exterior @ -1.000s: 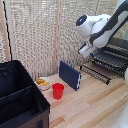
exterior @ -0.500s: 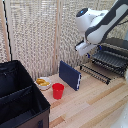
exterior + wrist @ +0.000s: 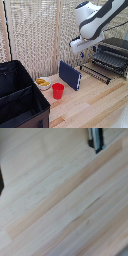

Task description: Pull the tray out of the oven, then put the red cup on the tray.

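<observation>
one red cup (image 3: 58,90) outside, wrist perhaps tabletop (image 3: 60,198)

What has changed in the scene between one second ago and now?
The arm swung away from the oven toward the exterior view's left, so it now hangs over the bare table. Its pincer holds nothing visible. The tray, red cup, navy slab, white bowl and black case stayed in place.
</observation>
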